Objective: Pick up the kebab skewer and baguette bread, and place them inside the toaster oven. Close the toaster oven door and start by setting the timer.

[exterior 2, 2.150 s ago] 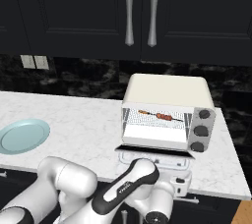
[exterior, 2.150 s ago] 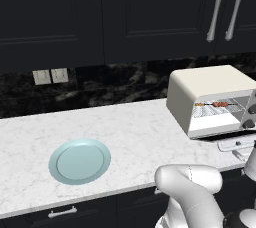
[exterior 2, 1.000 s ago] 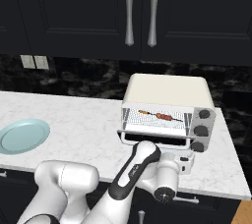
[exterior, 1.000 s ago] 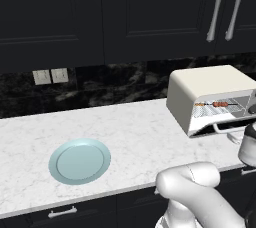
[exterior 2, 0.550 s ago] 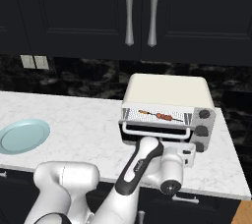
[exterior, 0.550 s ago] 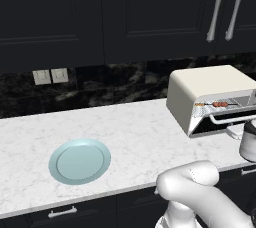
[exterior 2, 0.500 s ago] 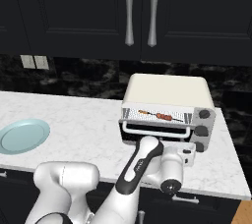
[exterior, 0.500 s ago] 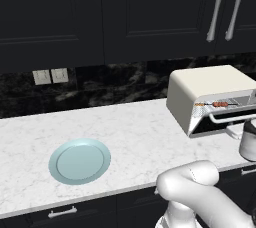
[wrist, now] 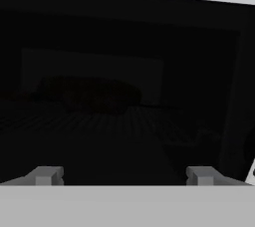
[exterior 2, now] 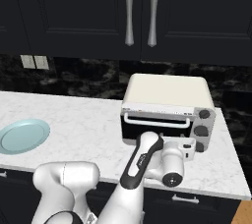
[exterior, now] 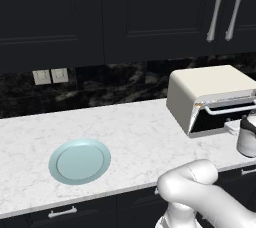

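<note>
Left base view: the oven [exterior: 200, 97] sat on the tabletop [exterior: 135, 132], its door [exterior: 225, 117] nearly shut. Right base view: the hand pressed against the door [exterior 2: 156, 125]. Hand view: the tool [wrist: 124, 175] stood wide open, dark glass just ahead.

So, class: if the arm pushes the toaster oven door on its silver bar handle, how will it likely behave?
The toaster oven door looks like a rigid framed glass panel, so it probably swings as one stiff piece. The handle looks smooth, perhaps slippery. The toaster oven sits broad and flat, so tipping seems unlikely.
</note>
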Motion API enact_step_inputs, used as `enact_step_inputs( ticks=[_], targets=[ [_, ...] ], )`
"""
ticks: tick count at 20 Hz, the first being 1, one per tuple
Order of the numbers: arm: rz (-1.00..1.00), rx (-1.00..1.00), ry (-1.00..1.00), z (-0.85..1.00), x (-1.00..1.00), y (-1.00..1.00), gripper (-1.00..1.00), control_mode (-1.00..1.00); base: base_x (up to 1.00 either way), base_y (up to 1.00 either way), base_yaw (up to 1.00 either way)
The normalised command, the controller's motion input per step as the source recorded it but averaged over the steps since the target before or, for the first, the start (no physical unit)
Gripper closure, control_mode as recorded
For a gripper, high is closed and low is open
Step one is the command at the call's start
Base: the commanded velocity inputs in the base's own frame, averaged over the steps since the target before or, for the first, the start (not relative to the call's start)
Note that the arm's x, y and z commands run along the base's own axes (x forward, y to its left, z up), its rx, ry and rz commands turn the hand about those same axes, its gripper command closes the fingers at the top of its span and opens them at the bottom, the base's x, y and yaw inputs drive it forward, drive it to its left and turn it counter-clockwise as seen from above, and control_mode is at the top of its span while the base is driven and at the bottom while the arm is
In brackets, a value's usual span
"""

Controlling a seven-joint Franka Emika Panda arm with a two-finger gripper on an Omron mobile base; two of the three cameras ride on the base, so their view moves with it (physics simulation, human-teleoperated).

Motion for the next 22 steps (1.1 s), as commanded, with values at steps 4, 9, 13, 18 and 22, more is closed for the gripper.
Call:
enact_step_inputs(
  ticks=[4,9,13,18,22],
  targets=[
    [0.0,0.0,0.0,0.0,0.32,0.04,-1.0,-1.0,0.0,0.0,0.0],
    [0.0,0.0,0.0,0.0,0.21,0.03,-1.0,-1.0,0.0,0.0,0.0],
    [0.0,0.0,0.0,0.0,0.19,0.06,-1.0,-1.0,0.0,0.0,0.0],
    [0.0,0.0,0.0,0.0,0.25,0.15,-1.0,-1.0,0.0,0.0,0.0],
    [0.0,0.0,0.0,0.0,0.13,0.04,-1.0,-1.0,0.0,0.0,0.0]
  ],
)
